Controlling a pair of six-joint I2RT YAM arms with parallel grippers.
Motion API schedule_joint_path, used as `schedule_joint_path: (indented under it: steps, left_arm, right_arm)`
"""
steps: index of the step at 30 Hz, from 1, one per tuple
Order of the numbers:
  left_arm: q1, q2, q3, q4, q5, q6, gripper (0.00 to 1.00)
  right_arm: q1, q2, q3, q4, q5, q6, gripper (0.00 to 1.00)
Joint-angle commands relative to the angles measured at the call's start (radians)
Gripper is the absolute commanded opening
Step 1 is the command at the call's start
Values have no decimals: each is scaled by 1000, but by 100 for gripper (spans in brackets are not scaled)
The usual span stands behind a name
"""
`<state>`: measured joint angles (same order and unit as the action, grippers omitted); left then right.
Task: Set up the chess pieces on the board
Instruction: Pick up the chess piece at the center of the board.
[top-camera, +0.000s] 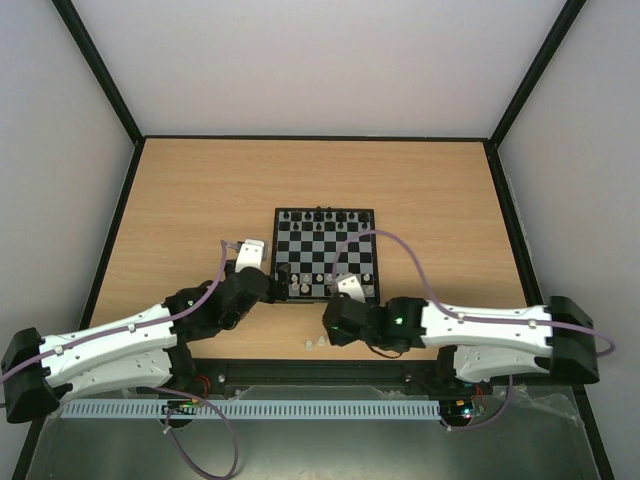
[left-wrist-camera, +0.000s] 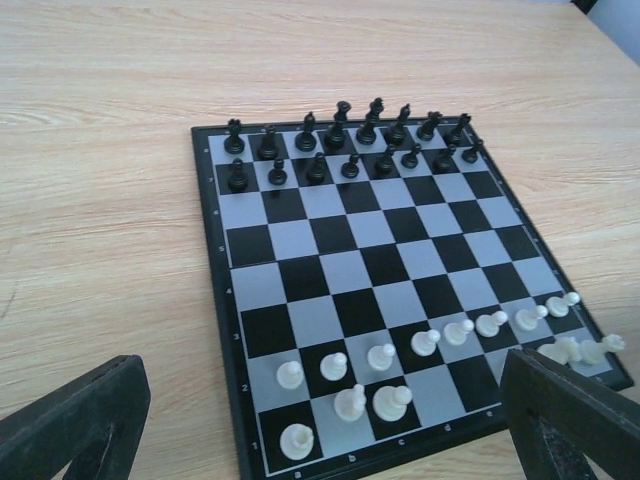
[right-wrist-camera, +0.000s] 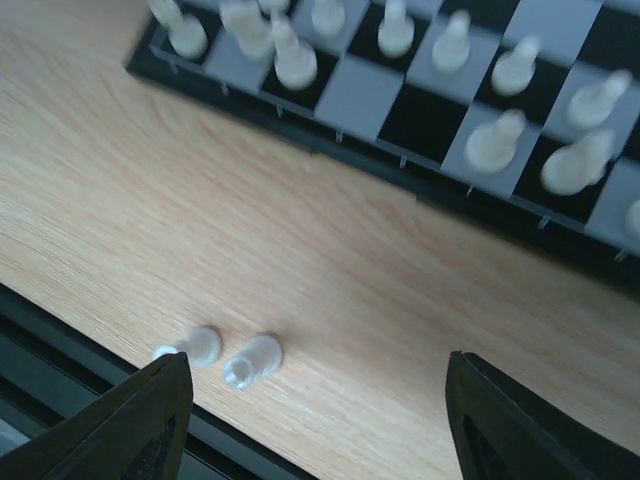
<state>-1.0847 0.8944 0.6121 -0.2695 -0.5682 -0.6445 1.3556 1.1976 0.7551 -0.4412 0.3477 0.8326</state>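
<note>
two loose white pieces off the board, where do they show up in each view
Top external: the two loose white pieces lie lower centre, just below the near edge of the board.
Left wrist: not in the picture.
Right wrist: bottom left, side by side, off the board's edge.
Shared landmark: the board, which is seen in all three views.

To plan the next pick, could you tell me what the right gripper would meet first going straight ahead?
Likely the two loose pieces, then bare table, then the board.
</note>
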Motion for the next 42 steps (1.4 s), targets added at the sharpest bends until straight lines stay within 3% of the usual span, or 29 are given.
schedule_joint_path:
  steps: [1, 6, 9, 14, 21, 32, 42]
  left_arm:
    - [9, -26, -41, 24, -64, -7, 99]
    - [17, -34, -65, 39, -62, -9, 99]
    - [22, -37, -79, 47, -59, -8, 99]
    - [29, -42, -97, 55, -59, -10, 99]
    - [36, -55, -108, 49, -68, -16, 99]
    - [43, -42, -106, 54, -63, -12, 99]
    - [44, -57, -109, 51, -61, -13, 99]
  right_arm:
    - [7, -151, 19, -87, 161, 60, 74]
    - [4, -179, 35, -168, 196, 73, 79]
    - [4, -163, 21, -119, 145, 39, 79]
    - [12, -45, -2, -10, -4, -17, 67]
    - [43, 98, 6, 47, -56, -41, 62]
    - [44, 220, 7, 95, -114, -63, 54]
    - [38, 272, 46, 64, -79, -63, 46]
